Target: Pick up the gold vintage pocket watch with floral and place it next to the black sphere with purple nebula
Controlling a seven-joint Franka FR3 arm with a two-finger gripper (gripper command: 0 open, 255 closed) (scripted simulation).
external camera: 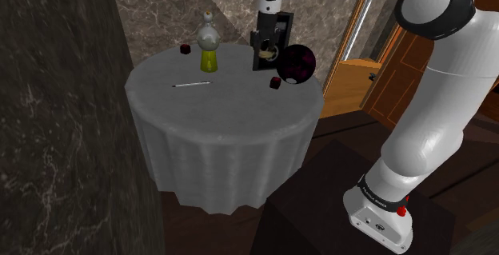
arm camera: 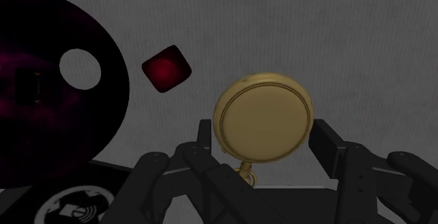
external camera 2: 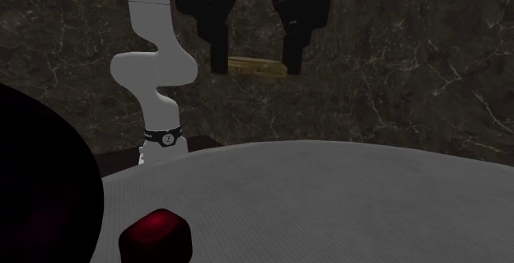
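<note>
The gold pocket watch (arm camera: 264, 121) hangs in the air above the round table, clasped flat between the fingers (arm camera: 327, 142) of my black gripper (arm camera: 265, 137), which is shut on it. In the second exterior view the watch (external camera 2: 257, 66) lies level between the two fingers, well clear of the tabletop (external camera 2: 346, 195). The black sphere with purple glow (external camera: 296, 63) rests on the table just to the shoulder view's right of the gripper (external camera: 265, 52). From the wrist, the sphere (arm camera: 49, 82) lies below and to one side of the watch.
A small dark red cube (external camera: 275, 82) sits on the cloth by the sphere, and the same cube (arm camera: 167, 68) lies between sphere and watch. A flask with yellow liquid (external camera: 209, 45), another dark cube (external camera: 185, 49) and a thin pen (external camera: 190, 84) occupy the table's far side.
</note>
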